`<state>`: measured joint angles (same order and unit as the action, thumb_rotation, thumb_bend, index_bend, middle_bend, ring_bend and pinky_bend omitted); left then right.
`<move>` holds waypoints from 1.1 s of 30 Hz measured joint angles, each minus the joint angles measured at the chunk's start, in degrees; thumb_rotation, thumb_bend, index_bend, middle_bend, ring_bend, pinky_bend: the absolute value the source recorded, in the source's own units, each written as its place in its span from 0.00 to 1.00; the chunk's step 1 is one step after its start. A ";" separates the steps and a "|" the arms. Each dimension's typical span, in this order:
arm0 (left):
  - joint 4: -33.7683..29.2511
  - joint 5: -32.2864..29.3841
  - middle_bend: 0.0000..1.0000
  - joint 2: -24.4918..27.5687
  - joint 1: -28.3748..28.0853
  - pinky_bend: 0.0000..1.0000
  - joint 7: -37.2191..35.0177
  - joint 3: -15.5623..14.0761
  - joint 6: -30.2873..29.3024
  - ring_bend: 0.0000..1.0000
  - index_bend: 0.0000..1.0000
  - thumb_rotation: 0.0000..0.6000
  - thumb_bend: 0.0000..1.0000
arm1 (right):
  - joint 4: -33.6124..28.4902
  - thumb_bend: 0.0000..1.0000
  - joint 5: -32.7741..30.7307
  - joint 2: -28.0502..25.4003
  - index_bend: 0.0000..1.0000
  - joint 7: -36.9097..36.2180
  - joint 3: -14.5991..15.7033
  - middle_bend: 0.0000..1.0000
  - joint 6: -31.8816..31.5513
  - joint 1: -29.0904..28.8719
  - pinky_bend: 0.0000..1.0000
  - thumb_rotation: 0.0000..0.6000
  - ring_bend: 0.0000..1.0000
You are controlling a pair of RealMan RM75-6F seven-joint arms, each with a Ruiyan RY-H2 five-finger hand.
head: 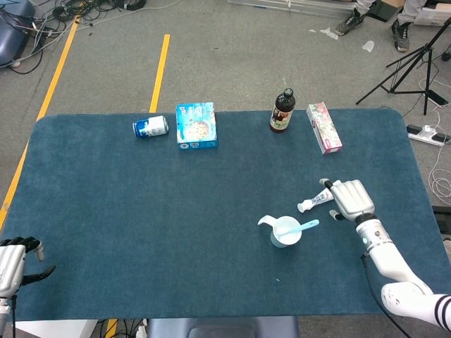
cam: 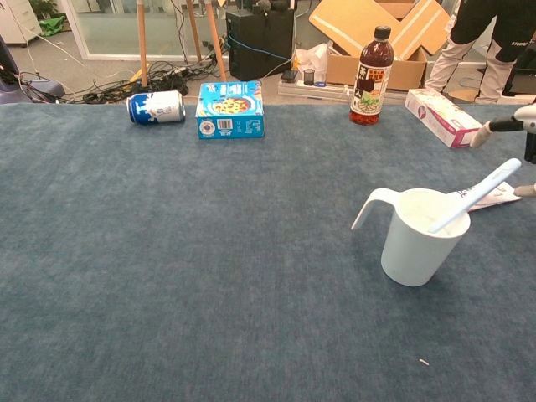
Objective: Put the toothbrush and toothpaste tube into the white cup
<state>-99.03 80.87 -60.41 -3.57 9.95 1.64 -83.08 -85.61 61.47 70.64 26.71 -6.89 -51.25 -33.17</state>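
The white cup (head: 285, 233) (cam: 415, 238) stands right of the table's middle. A light blue toothbrush (head: 301, 227) (cam: 478, 194) leans in it, handle sticking out to the right. Just behind it the toothpaste tube (head: 313, 202) (cam: 496, 197) lies flat on the blue cloth. My right hand (head: 350, 198) (cam: 523, 126) hovers over the tube's wide end with fingers spread, holding nothing; that end is hidden in the head view. My left hand (head: 13, 262) hovers at the near left corner, holding nothing.
Along the far edge lie a blue can (head: 151, 127) (cam: 156, 107) on its side and a blue box (head: 196, 125) (cam: 229, 110), with a dark bottle (head: 282, 111) (cam: 372, 76) and a pink box (head: 324, 127) (cam: 443, 117) beside them. The table's right edge (head: 423, 183) is close to my right hand.
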 measured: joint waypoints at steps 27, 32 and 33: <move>-0.19 -0.01 0.54 0.21 0.09 0.41 -0.15 -0.07 -0.08 0.44 0.66 1.00 0.00 | 7.74 0.14 -4.30 6.11 0.36 1.58 1.89 0.62 3.63 -5.92 0.81 1.00 0.73; -0.14 -0.06 0.54 0.12 0.04 0.41 0.02 -0.13 0.09 0.44 0.66 1.00 0.00 | 6.54 0.14 -3.28 4.70 0.38 1.34 2.42 0.47 2.55 -5.43 0.58 1.00 0.57; -0.15 -0.05 0.54 0.11 0.03 0.41 0.06 -0.13 0.09 0.44 0.66 1.00 0.00 | 6.34 0.14 -3.06 4.47 0.38 1.32 2.50 0.43 2.23 -5.31 0.53 1.00 0.53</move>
<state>-99.18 80.82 -60.30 -3.53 10.00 1.51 -82.99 -79.27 58.40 75.11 28.03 -4.38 -49.02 -38.48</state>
